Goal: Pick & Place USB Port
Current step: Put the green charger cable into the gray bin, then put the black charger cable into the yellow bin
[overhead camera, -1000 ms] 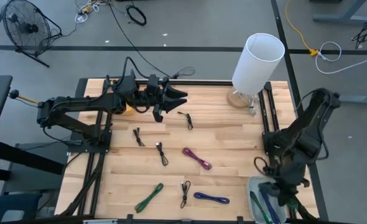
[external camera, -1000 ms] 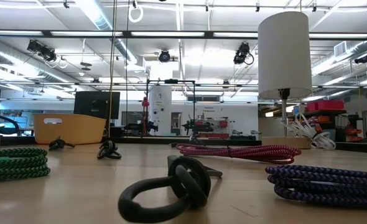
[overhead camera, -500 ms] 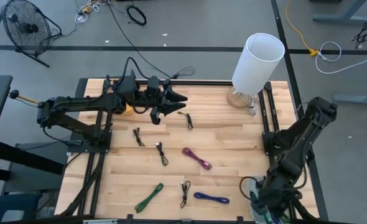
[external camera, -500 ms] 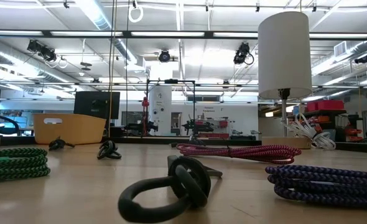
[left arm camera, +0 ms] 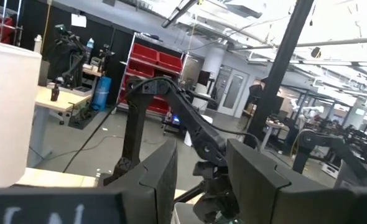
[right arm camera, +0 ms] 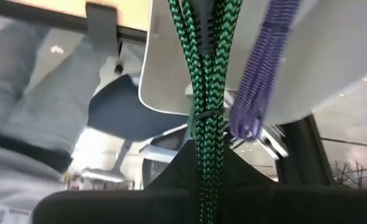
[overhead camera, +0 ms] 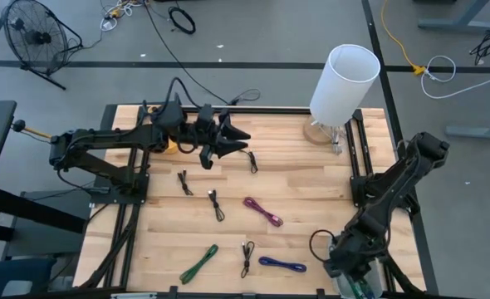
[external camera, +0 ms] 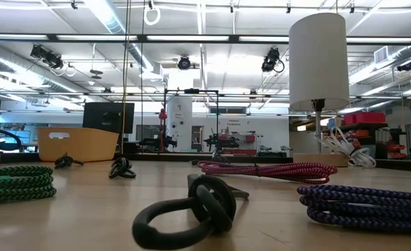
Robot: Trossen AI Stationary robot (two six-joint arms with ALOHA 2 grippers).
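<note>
Held green cable [right arm camera: 203, 74] pinched tight in right pincer [right arm camera: 202, 163] (left pincer [overhead camera: 238, 139] part open, empty); best lowered slowly into tray [right arm camera: 165, 74] just ahead.

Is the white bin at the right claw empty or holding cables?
Holding cables. The right wrist view shows a green cable gripped by the claw and a purple cable lying in the white bin, just ahead of the right claw.

The surface [overhead camera: 295, 183] is pale wood planks with a smooth, matt finish. Beside the lamp's white matt shade [overhead camera: 345, 81], the purple cable [external camera: 362, 202] and magenta cable [external camera: 268, 169] show braided cloth sheathing (rough weave), while the black cable [external camera: 188, 209] looks smooth rubbery plastic.
</note>
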